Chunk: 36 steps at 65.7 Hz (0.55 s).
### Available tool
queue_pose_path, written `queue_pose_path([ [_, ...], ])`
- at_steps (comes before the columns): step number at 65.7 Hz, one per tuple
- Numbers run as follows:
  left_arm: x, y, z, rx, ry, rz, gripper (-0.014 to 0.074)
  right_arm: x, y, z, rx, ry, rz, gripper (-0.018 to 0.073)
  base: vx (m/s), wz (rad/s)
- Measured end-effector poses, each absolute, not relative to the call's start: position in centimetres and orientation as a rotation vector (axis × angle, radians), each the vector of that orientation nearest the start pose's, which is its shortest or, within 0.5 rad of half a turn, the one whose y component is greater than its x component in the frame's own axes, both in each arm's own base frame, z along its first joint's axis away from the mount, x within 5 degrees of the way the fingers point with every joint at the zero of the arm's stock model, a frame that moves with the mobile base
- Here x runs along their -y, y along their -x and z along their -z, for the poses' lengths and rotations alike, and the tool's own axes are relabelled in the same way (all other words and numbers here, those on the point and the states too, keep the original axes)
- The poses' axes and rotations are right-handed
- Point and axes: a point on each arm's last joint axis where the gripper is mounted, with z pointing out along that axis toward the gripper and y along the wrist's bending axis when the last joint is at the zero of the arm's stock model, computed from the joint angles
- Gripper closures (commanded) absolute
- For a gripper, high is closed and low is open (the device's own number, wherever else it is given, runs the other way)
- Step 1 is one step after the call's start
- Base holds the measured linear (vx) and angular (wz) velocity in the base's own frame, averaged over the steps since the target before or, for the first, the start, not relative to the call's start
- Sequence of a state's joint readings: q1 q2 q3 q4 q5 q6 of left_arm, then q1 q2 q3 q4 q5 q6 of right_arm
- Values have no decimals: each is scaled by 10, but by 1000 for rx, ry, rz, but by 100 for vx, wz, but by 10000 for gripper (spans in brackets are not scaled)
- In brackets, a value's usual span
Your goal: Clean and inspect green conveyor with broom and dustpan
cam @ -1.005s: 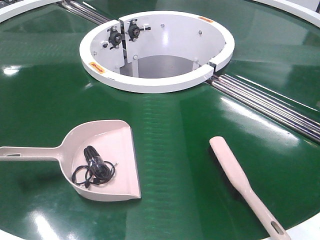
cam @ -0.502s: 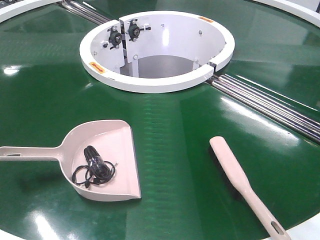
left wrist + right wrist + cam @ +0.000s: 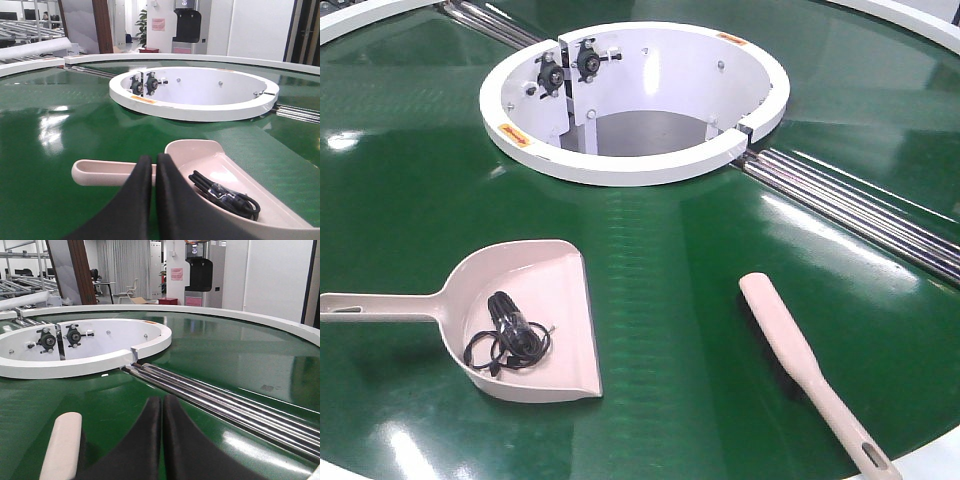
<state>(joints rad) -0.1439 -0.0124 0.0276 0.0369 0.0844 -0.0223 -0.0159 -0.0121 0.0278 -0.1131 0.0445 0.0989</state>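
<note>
1. Two tools lie on the green conveyor (image 3: 650, 250); at left, the dustpan (image 3: 520, 310) rests flat, a coiled black cable (image 3: 510, 340) already inside it.
2. Left gripper (image 3: 154, 172) is held level, short of the dustpan, fingers pressed together, holding nothing.
3. At right, the broom (image 3: 800, 365) lies untouched near the rim.
4. Right gripper (image 3: 162, 415), jaws closed and empty, points level, short of the broom head.
5. Sweeping looks finished; tool pickup or inspection seems left.
</note>
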Motion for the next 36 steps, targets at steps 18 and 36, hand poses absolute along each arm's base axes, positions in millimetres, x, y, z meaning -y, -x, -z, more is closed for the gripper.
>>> queue_pose_path([
  [18,8,-56,-197,-1579,-123,99,602,1,-57,-200,-1544,-6,27,567,0,0],
  [36,8,-56,-197,-1579,-123,99,602,1,-57,-200,-1544,-6,27,567,0,0],
])
